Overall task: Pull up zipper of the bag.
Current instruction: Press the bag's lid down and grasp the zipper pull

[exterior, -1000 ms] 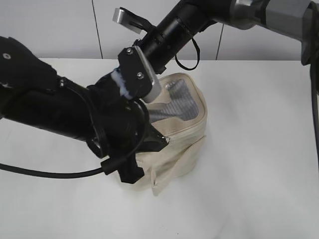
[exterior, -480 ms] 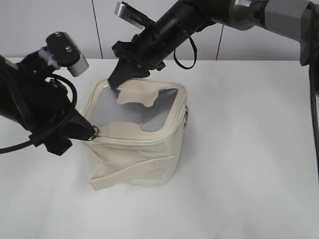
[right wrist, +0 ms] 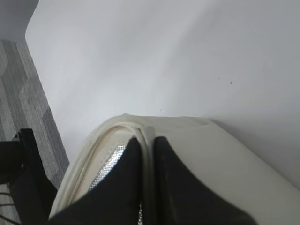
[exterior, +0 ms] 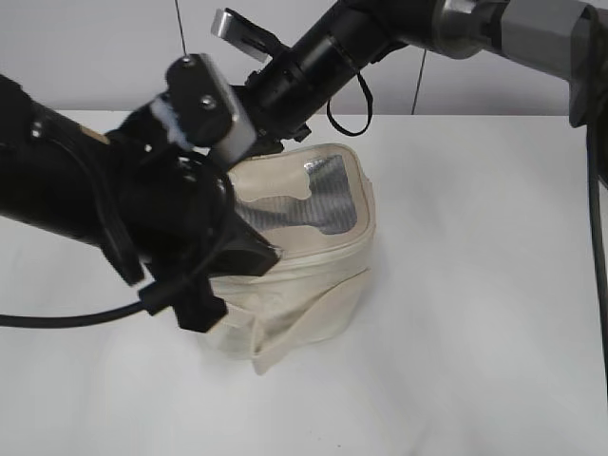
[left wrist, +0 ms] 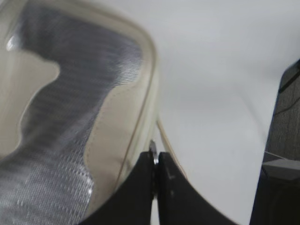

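Bag: a cream fabric bag with a grey mesh top panel sits near the middle of the white desk, its body creased and leaning.
Left end effector: the left end effector has its fingers pressed together on a small metal zipper pull at the bag's rim, at about 6 o'clock in the left wrist view.
Right end effector: the right end effector is clamped on the bag's piped top edge, one finger on each side of it.
Arms: in the exterior view the left arm covers the bag's 9 o'clock side; the right arm reaches in from 1 o'clock.
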You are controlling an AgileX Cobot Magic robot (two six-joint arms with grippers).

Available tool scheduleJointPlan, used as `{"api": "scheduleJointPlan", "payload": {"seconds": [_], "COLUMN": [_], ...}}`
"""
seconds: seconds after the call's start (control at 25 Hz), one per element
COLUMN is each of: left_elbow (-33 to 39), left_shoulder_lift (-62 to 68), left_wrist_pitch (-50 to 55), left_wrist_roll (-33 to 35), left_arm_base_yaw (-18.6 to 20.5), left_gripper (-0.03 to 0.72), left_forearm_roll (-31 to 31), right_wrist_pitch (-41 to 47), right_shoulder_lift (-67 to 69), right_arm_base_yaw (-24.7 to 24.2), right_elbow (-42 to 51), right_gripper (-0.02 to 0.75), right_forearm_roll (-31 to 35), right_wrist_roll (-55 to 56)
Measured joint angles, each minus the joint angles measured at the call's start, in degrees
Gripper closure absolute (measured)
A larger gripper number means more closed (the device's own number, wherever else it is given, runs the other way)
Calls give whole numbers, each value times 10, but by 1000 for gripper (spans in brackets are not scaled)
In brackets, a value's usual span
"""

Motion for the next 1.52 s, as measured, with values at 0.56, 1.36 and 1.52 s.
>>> {"api": "scheduleJointPlan", "payload": {"seconds": [0.56, 1.36, 1.52], "left_elbow": [0, 81, 82], "left_shoulder_lift": [11, -61, -61], "left_wrist_pitch": [78, 128, 118], "left_wrist_roll": [-112, -116, -110], "left_arm_base_yaw": [92, 127, 127], "left_gripper": [697, 697, 697], "left_forearm_roll": [94, 64, 35], "right_wrist_pitch": [-21, -20, -20], "right_shoulder_lift": [0, 0, 0], "right_arm_base_yaw": [0, 1, 1], "right_elbow": [0, 0, 0], "right_gripper": [685, 685, 685], "right_forearm_roll": [-8, -9, -8], "right_wrist_roll": [12, 21, 21]}}
